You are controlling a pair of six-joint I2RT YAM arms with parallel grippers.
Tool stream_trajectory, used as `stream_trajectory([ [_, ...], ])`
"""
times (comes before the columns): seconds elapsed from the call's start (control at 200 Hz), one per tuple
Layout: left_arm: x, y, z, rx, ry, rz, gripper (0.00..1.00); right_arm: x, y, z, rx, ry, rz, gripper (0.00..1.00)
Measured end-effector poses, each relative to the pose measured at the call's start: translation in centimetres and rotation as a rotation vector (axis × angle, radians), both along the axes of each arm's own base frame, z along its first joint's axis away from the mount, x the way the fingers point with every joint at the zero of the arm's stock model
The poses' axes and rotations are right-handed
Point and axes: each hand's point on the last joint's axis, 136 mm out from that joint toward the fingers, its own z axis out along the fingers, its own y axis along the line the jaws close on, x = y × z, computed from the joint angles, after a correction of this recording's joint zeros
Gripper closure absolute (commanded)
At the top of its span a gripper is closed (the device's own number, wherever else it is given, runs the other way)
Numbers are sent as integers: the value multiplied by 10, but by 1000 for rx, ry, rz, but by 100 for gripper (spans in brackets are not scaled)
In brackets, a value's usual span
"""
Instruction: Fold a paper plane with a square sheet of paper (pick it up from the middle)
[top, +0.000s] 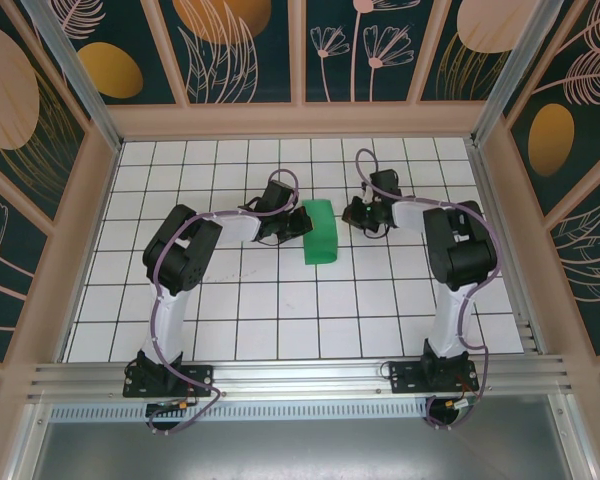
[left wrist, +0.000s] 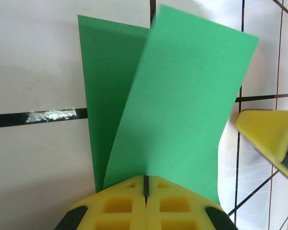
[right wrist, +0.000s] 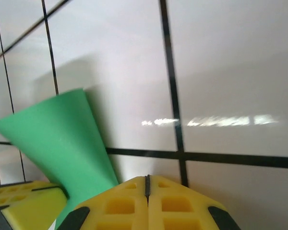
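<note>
White gridded tabletop [top: 280, 310] inside floral panels held the square sheet of paper [top: 321, 232] at frame centre, doubled over, long axis running up-frame, its left edge pinched by the left gripper [top: 300, 222], while the right gripper [top: 352, 216], clamped empty, sat just right.
</note>
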Motion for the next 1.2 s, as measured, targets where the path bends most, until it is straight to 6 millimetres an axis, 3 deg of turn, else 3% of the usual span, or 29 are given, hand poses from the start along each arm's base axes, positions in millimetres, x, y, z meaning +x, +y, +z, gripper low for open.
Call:
stream_trajectory([
  [0.075,0,0,0,0,0,1,100,-1,8,9,12,-19,19,97],
  [0.21,0,0,0,1,-1,1,100,-2,42,26,52,-56,97,98],
  [0.365,0,0,0,1,-1,0,100,8,64,24,83,-67,135,97],
  [0.565,0,0,0,3,-5,-1,100,15,53,-7,75,-5,95,97],
  [1.001,0,1,0,5,-21,4,100,27,37,-7,55,-3,8,97],
  [1.201,0,0,0,4,-22,4,100,45,9,3,-4,-61,-77,97],
])
